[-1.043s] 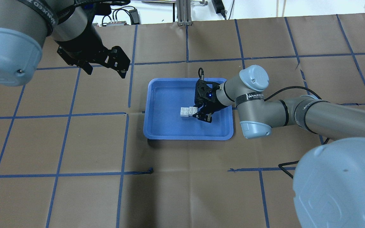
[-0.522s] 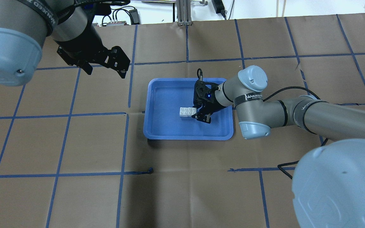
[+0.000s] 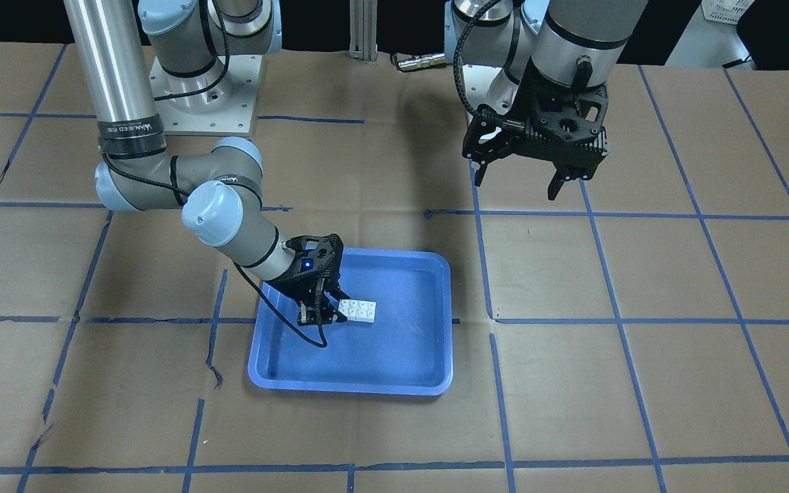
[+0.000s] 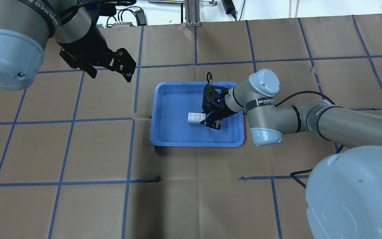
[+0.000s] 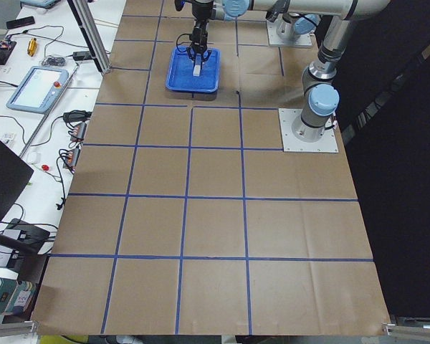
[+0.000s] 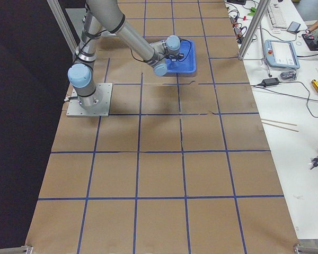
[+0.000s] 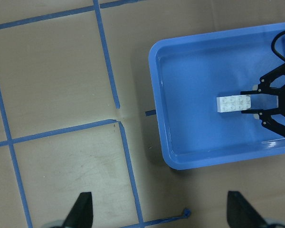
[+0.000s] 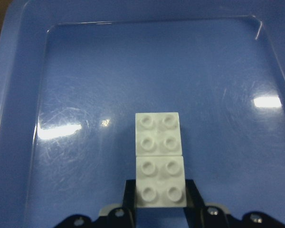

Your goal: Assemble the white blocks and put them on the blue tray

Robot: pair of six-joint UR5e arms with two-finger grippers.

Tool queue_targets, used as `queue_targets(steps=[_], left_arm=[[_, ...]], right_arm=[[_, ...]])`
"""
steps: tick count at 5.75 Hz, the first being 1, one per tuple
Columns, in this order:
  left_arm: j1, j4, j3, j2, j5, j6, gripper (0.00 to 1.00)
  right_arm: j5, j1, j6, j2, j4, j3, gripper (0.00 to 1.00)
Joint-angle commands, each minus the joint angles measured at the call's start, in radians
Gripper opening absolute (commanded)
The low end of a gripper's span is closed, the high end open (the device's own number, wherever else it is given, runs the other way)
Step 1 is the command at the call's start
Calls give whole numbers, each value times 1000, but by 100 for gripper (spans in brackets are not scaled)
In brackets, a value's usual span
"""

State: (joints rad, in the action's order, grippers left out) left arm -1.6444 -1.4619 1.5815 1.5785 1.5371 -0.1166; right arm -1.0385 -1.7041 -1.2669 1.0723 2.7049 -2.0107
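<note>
The job is looking close to done. The two white blocks (image 8: 160, 159) are lying on the floor of the blue tray (image 4: 177, 134), studs up, set end to end in a short row with their facing sides touching. The tray itself is sitting well in from every edge of the desk, on the brown paper with the blue tape grid. Within the tray, the blocks are resting about midway between the edge on the robot's right and the one on its left.

The right gripper (image 8: 160, 203) is reaching low into the tray from the desk's right side and is pinching the block nearer to it, one finger (image 8: 129, 194) pressing on each side. The other block is sticking out past the fingertips, free of them. From these views I cannot tell whether the two blocks are truly locked together or only butting up against each other.

The left gripper (image 3: 518, 185) is hanging above bare paper off toward the desk's left side, well apart from the tray. Its fingers are spread wide and are carrying nothing.

So, as I judge it, the placing on the tray is accomplished. What is remaining is for the right gripper to let go and lift clear without dragging the pair along. If the join is loose, a final press may also be needed.
</note>
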Motion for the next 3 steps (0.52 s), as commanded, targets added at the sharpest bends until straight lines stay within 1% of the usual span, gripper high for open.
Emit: queue_targets(steps=[1, 2, 3], left_arm=[[2, 0, -3, 0, -2, 0, 99], [0, 0, -3, 0, -2, 2, 99], [2, 0, -3, 0, 0, 0, 99]], right_arm=[[0, 0, 1, 0, 1, 1, 15], [2, 0, 1, 0, 3, 1, 36], [2, 0, 3, 0, 3, 1, 69]])
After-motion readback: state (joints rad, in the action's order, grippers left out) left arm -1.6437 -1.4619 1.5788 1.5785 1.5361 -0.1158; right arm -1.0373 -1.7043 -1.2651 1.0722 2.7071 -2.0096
